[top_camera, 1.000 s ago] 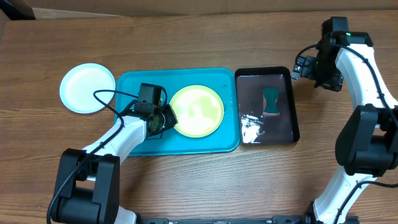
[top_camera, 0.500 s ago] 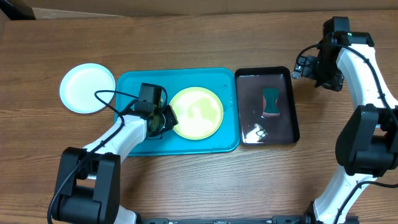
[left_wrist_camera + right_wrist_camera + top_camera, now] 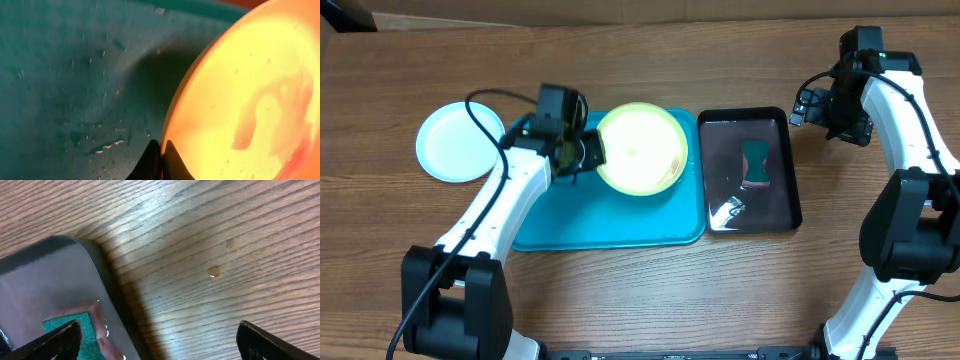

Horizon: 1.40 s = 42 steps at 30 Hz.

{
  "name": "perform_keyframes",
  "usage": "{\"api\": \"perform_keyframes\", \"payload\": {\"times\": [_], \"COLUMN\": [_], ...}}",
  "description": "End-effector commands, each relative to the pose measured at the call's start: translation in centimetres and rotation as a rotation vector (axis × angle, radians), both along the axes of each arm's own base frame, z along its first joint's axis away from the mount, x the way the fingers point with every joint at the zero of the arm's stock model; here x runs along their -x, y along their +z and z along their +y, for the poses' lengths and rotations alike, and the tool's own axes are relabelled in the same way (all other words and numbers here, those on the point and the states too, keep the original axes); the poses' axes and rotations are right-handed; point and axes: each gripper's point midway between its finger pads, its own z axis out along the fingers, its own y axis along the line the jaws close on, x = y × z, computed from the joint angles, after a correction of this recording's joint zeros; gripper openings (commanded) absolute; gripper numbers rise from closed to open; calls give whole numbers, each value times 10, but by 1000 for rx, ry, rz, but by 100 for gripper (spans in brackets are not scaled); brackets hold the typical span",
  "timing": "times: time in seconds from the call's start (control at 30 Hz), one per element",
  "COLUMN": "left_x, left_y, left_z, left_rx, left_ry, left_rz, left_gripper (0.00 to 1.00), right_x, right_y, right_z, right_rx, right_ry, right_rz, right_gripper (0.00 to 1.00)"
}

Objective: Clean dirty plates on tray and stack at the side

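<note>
The table [image 3: 620,300] is brown wood with a plain grain running side to side; three things lie directly on it, in a row across its middle. At the left sits a round white plate [image 3: 460,142] with a pale bluish rim, flat on the wood, just beside the blue tray [image 3: 610,222] but apart from it; the blue tray lies in the centre. To its right lies the smaller black tray [image 3: 740,113], side by side with it. Beyond the black tray's corner, the right wrist view shows two small spots [image 3: 214,271] on the bare wood.
</note>
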Motion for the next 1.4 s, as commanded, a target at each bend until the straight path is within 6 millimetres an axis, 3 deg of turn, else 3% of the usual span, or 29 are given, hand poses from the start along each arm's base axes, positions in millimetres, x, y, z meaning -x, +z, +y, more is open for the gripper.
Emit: {"api": "perform_keyframes", "payload": {"times": [0.0, 0.17, 0.4, 0.7, 1.03, 1.23, 1.37], "left_x": [-22, -37, -36, -14, 15, 40, 49], "left_y": [37, 79, 105, 123, 156, 173, 186], "left_z": [-9, -23, -65, -122, -153, -181, -189], "left_rx": [-33, -124, -254, -404, -724, -805, -885], "left_ry": [-57, -69, -109, -201, -300, -349, -370], "left_rz": [-96, -201, -333, -484, -673, -769, -823], "left_gripper": [4, 4, 4, 4, 4, 4, 4], "right_x": [-5, -5, -5, -5, -5, -5, -5], "right_y": [10, 10, 10, 10, 10, 10, 10], "right_z": [-1, -1, -1, -1, -1, -1, -1], "right_rx": [9, 9, 9, 9, 9, 9, 9], "right_ry": [-2, -2, -2, -2, -2, -2, -2], "right_rz": [-29, -29, -29, -29, -29, -29, -29], "right_gripper": [100, 100, 100, 100, 100, 100, 100]}}
